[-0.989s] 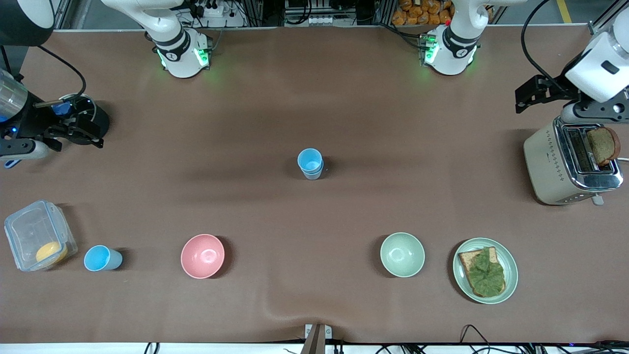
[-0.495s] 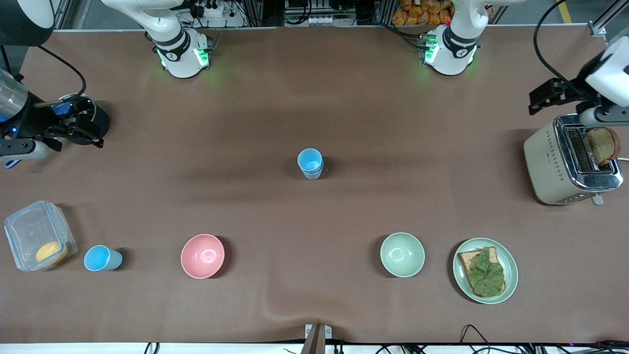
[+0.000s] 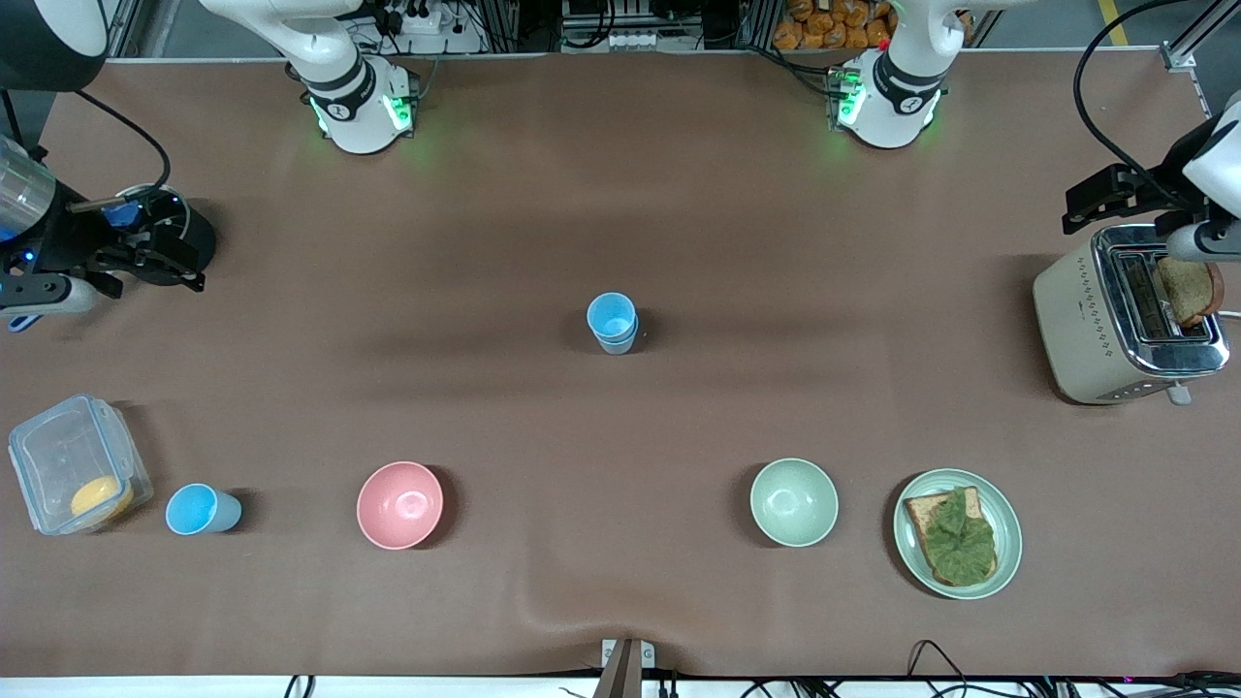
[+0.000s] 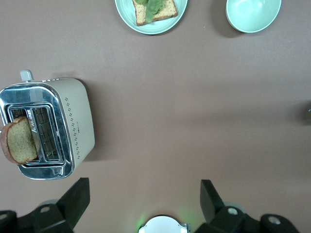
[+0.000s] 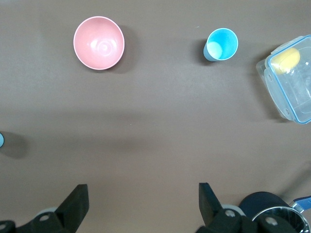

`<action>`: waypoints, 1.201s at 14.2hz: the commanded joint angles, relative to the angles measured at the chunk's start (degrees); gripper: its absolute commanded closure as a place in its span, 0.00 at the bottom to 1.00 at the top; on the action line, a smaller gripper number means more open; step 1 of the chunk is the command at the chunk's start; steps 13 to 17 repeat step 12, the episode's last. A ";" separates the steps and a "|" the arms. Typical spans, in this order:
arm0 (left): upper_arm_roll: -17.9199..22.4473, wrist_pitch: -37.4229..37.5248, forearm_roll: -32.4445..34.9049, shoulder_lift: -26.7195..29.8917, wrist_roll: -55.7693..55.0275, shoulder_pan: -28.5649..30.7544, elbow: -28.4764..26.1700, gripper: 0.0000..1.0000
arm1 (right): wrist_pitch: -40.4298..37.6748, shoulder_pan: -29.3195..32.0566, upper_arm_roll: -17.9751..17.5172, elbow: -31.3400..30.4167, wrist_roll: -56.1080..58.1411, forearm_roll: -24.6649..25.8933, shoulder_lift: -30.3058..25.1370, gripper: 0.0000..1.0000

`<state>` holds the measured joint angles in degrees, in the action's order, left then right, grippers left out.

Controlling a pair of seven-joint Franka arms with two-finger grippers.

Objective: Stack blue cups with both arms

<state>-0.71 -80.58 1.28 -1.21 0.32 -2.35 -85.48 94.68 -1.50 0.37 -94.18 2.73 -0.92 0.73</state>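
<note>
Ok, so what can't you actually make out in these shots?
- Middle cup stack: front view looks straight down, so the top rim hides how many are nested; right wrist view cuts it at the edge.
- Left claw, right claw: open in their wrist views; in the front view dark wrist parts hide the fingertips.
- Yellow thing in the clear box: too small to name.

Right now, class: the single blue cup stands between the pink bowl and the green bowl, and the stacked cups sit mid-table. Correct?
Not quite. The front view shows the single blue cup between the pink bowl and the clear box. The stacked cups do sit mid-table.
</note>
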 commanded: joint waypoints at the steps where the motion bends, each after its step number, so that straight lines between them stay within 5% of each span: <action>1: -0.17 -0.36 -0.84 0.24 1.08 0.33 -0.04 0.00 | -0.38 0.53 -0.46 0.22 -0.71 0.30 0.15 0.00; 17: -0.69 -0.89 -0.84 -0.20 -0.59 -0.20 -0.04 0.00 | -0.46 0.44 -0.55 0.22 -0.71 0.21 0.15 0.00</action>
